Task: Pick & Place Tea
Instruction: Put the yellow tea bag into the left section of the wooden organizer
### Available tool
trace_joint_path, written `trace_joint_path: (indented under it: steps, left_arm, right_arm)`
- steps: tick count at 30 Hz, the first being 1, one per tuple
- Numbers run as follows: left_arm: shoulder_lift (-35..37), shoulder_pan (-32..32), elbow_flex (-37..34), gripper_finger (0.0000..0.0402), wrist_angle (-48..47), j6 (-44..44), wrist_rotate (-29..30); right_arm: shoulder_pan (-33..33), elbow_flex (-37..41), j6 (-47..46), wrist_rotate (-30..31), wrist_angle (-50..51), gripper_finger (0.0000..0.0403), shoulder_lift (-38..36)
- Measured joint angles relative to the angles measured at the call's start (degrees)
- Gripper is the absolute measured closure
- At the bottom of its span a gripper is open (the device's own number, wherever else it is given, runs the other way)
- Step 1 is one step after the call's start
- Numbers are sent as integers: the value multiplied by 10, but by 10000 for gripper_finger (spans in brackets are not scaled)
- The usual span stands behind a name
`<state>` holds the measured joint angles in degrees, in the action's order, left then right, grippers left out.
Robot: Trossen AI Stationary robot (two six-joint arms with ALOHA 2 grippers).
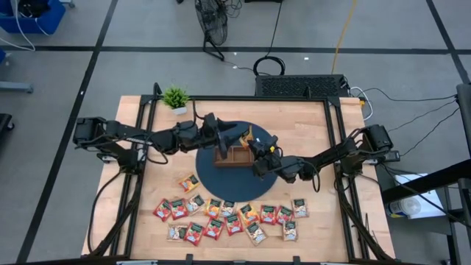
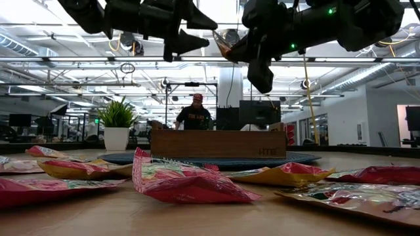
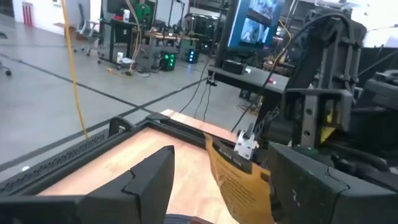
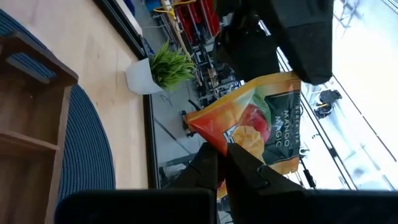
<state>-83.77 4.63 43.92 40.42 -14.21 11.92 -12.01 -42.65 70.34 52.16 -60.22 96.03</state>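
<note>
Our right gripper [image 4: 227, 165] pinches an orange mango tea sachet [image 4: 258, 121] above the brown three-compartment wooden tray [image 1: 234, 156], mid-table toward the far edge. Sachet stands edgewise, tray directly below. Left gripper [image 1: 237, 132] gapes just beside, empty.

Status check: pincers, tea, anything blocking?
Right pincer shut on orange sachet, above wooden tray. Left pincer open, facing it. Nothing blocking.
</note>
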Motion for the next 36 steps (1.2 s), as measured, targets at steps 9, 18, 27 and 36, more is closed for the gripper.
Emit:
trace_joint_path:
  steps: [9,18,27,36]
  left_arm:
    - [-3,0,0,149,-2,-35,-24]
    - [-3,0,4,149,-3,-50,-25]
    - [-3,0,4,188,1,-56,-34]
    - [-3,0,4,349,1,-56,-50]
  right_arm:
    - [0,0,7,-15,-22,399,0]
    - [8,0,3,-15,-22,399,0]
    - [8,0,-1,-15,-22,399,0]
    - [15,0,-6,-15,-26,399,0]
